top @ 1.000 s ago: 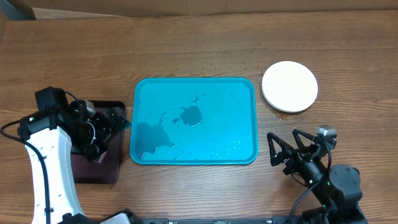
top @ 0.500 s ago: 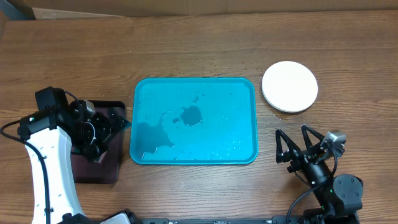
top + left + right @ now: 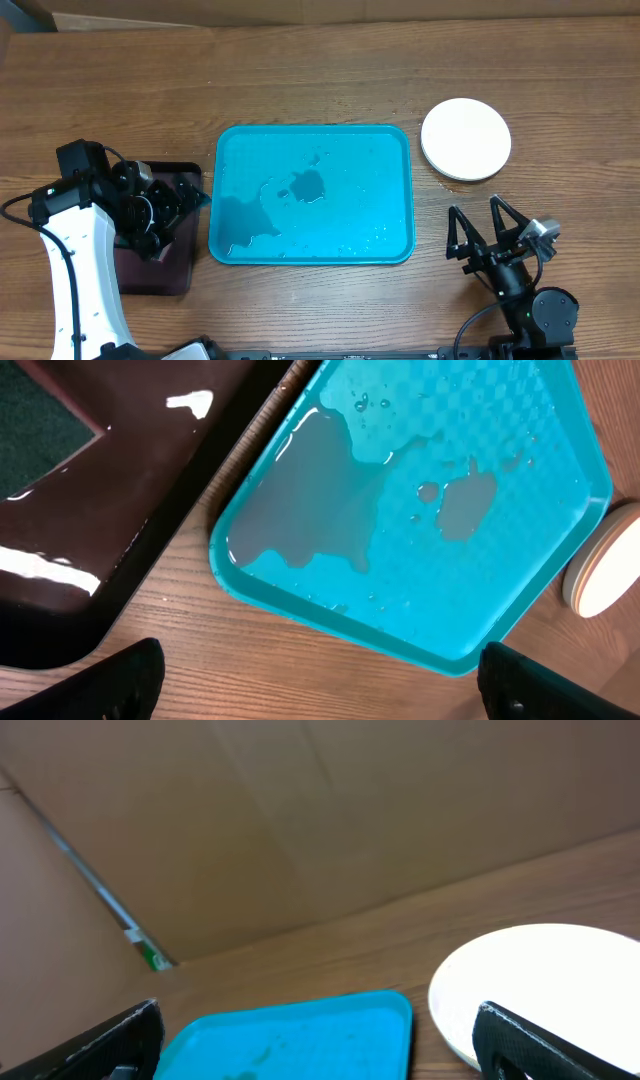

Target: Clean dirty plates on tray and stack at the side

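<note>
The turquoise tray (image 3: 312,195) lay at the centre of the overhead frame, pools of water on its floor. The white plate (image 3: 466,139) sat on the wooden table (image 3: 300,70) at upper right, apart from the tray, with a yellowish rim showing beneath it. The left gripper (image 3: 322,685) hung with its fingers spread wide at the maroon tray's (image 3: 150,270) right edge. The right gripper (image 3: 478,232), at lower right, had its fingers parted and held nothing.

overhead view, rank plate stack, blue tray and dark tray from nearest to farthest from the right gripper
From the right gripper:
1. plate stack, straight ahead of it.
2. blue tray, to its left.
3. dark tray, far left of the table.
</note>
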